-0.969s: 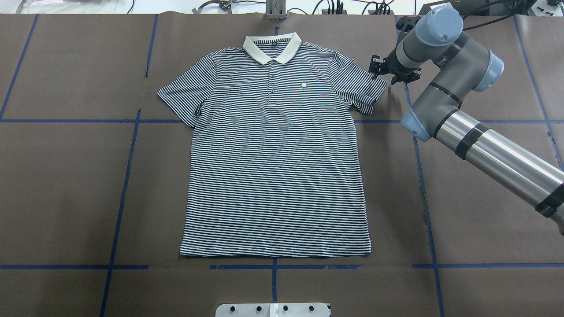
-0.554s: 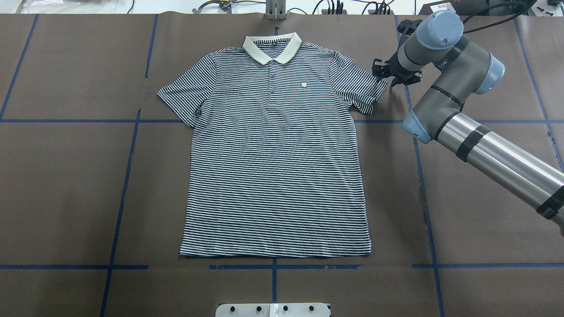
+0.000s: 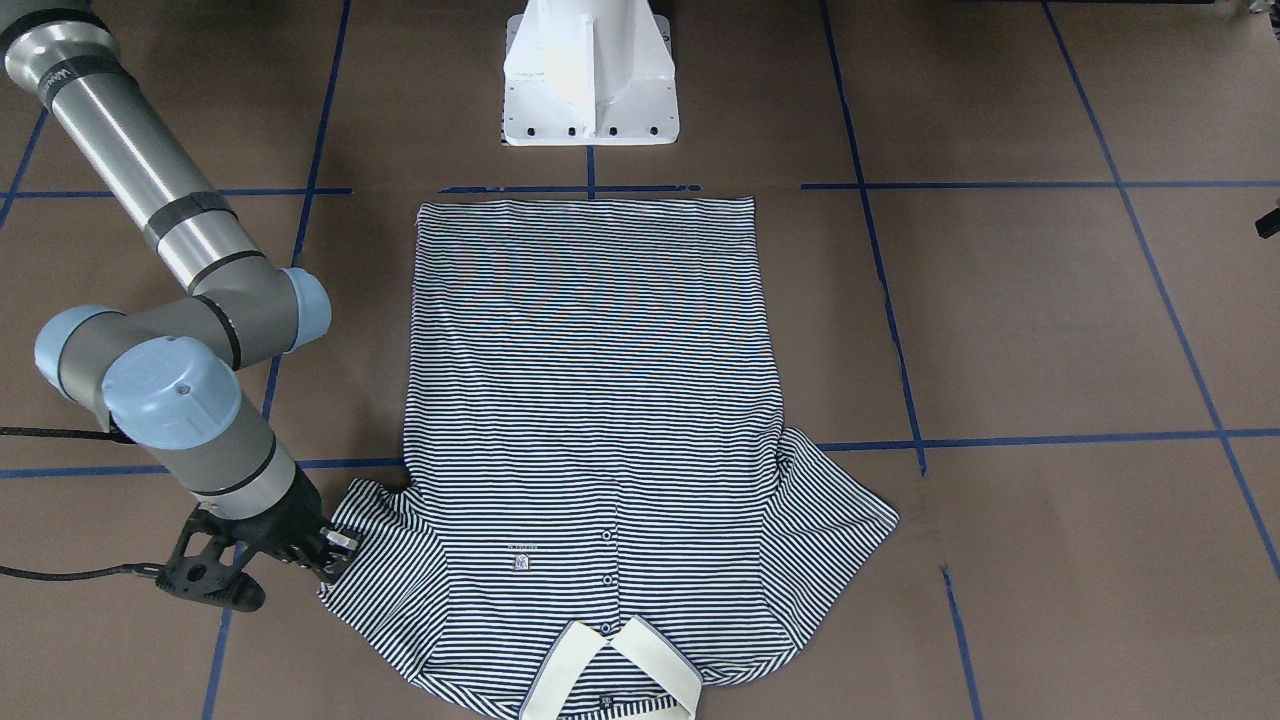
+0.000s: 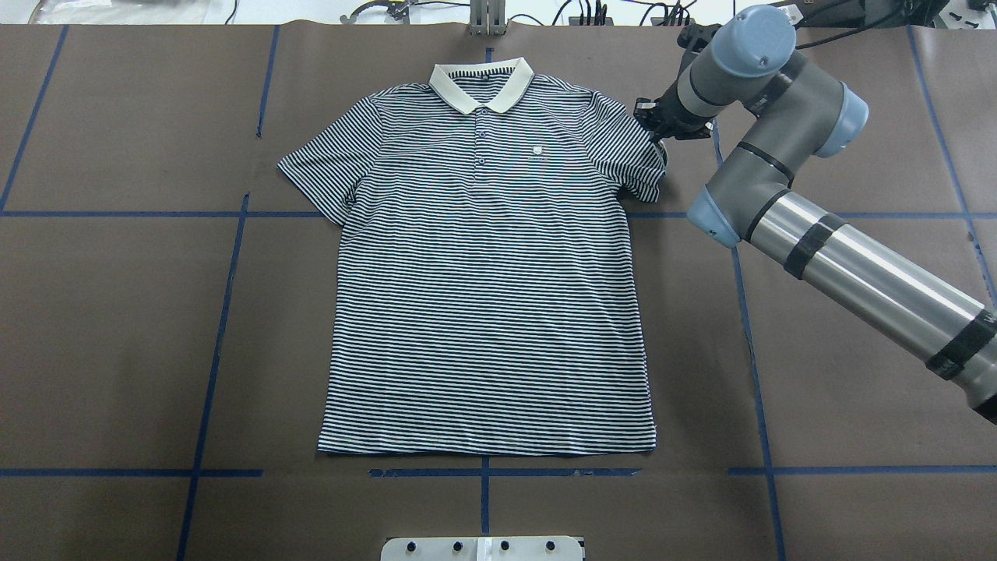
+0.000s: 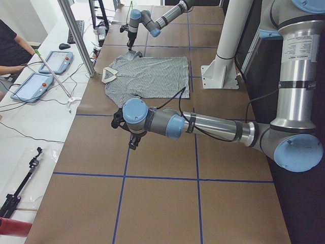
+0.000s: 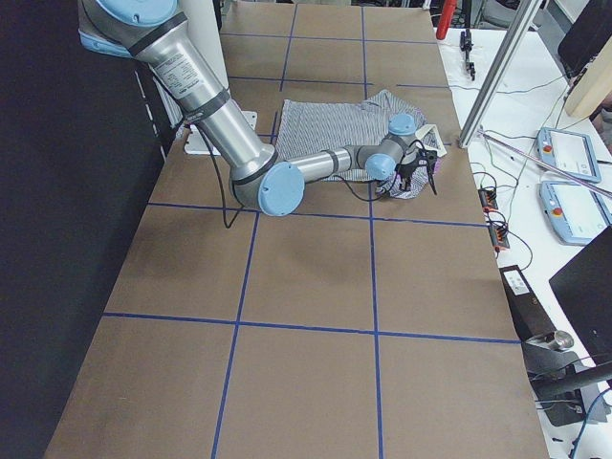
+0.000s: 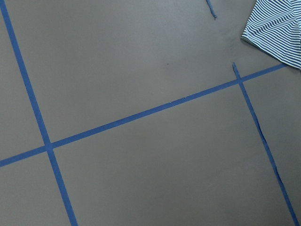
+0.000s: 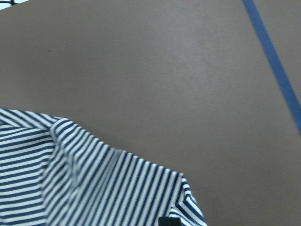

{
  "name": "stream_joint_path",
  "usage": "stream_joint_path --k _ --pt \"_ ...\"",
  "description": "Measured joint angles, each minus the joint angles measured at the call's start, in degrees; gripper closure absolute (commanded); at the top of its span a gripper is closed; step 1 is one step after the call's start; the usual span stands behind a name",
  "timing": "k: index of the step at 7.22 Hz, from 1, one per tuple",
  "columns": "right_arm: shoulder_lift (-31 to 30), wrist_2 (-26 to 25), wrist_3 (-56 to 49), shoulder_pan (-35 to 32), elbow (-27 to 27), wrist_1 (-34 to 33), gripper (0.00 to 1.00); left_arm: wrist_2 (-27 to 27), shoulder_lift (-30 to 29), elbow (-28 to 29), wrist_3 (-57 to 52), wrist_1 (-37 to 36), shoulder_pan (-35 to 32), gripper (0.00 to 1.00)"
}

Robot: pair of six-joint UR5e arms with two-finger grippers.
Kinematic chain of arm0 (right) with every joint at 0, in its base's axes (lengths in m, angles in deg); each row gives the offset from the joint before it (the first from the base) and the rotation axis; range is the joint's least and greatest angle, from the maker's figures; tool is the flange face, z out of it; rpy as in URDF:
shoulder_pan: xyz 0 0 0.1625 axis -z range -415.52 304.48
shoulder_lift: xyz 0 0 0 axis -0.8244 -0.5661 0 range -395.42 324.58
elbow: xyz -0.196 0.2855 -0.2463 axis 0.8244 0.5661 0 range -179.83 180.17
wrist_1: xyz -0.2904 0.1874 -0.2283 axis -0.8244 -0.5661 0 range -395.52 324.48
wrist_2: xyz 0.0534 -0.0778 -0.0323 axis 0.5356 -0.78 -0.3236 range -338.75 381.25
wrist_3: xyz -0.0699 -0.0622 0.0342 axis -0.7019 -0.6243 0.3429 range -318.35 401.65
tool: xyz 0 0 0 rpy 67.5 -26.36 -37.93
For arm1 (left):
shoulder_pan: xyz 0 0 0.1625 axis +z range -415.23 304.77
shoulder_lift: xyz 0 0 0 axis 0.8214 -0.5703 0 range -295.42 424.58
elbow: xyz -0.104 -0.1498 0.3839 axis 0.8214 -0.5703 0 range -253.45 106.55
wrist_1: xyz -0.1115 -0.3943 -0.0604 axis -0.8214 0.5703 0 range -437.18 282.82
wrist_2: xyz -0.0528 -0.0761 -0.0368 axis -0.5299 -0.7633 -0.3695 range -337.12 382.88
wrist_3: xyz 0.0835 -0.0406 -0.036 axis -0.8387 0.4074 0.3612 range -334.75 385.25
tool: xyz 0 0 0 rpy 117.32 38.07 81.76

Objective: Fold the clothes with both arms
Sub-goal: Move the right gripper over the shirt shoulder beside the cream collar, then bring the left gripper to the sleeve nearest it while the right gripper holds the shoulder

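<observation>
The striped polo shirt (image 4: 487, 296) lies flat and face up on the brown table, its cream collar (image 4: 481, 82) at the far side. My right gripper (image 4: 653, 128) is at the outer edge of the shirt's right-hand sleeve (image 4: 635, 160) and is shut on it. In the front-facing view the right gripper (image 3: 335, 548) pinches that sleeve's corner. The right wrist view shows the sleeve (image 8: 108, 188) on the table, with a black fingertip (image 8: 168, 221) at its hem. My left gripper (image 5: 133, 140) hangs over bare table beside the other sleeve (image 7: 277, 28); I cannot tell whether it is open or shut.
Blue tape lines (image 4: 226, 312) cross the brown table cover. The white pedestal base (image 3: 590, 80) stands just beyond the shirt's hem. A white bench with tablets (image 5: 53, 61), cables and a metal post (image 5: 76, 35) runs along the collar side, where a person's arm (image 5: 12, 68) rests.
My right gripper has moved left onto the sleeve's edge and shut on it. The sleeve's outer corner has been drawn inward toward the shirt's body.
</observation>
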Motion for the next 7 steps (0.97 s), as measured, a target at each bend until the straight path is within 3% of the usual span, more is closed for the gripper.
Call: stream_joint_path --k 2,4,7 --pt "5.28 -0.58 4.41 2.75 1.69 -0.10 1.00 -0.01 0.00 -0.36 0.29 0.00 -0.03 0.00" --pt "10.77 -4.41 6.56 5.00 7.13 -0.08 1.00 -0.01 -1.17 -0.85 4.41 0.92 0.28 0.00" --pt "14.68 -7.69 7.06 6.22 12.30 -0.06 1.00 2.40 -9.97 5.68 22.53 12.87 6.24 0.00"
